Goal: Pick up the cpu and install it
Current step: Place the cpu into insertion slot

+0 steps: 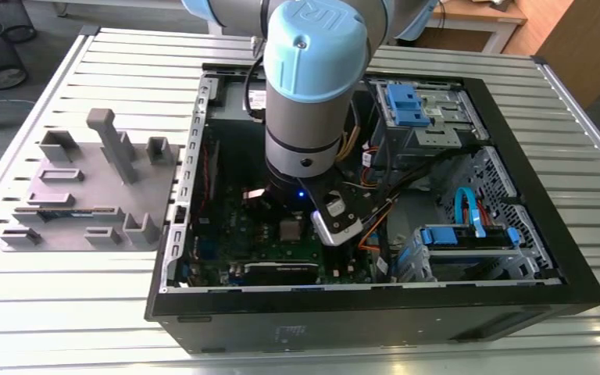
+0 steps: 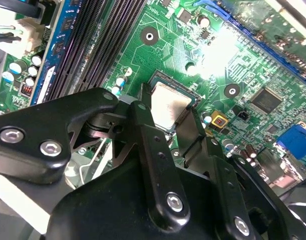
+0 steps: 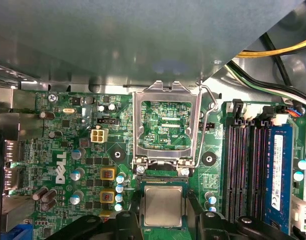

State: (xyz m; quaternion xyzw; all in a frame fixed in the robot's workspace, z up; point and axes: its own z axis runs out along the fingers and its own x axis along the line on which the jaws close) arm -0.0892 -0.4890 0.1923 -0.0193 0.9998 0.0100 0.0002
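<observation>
In the exterior view, we are seeing the arm (image 1: pixel 305 94) hiding much of the open case (image 1: pixel 550 291), which is standing on a slatted table (image 1: pixel 71 312) beside a grey fixture (image 1: pixel 81 195). In the second wrist view, the gripper (image 2: pixel 168 119) is hanging with fingers (image 2: pixel 142 120) closed on the cpu (image 2: pixel 168 102), covering its edges, gripping it. In the first wrist view, the cpu is lying in its socket, just beside the raised frame (image 3: pixel 165 125).
</observation>
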